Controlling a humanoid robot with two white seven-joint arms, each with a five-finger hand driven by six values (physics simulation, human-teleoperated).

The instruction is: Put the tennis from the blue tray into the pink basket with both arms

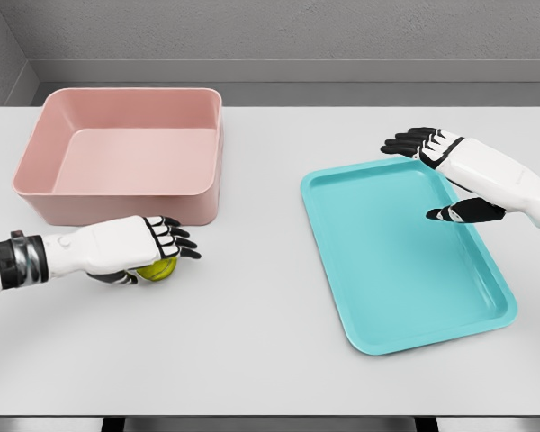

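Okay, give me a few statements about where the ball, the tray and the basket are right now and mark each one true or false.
1. The left hand is closed on the tennis ball. True.
2. The ball lies in the blue tray. False: it is in the left hand, low over the table, in front of the basket.
3. The pink basket holds nothing. True.
4. The right hand grips the tray's rim. False: it hovers open above the tray's far right corner, holding nothing.
5. The tray sits to the left of the basket. False: it sits to the right.
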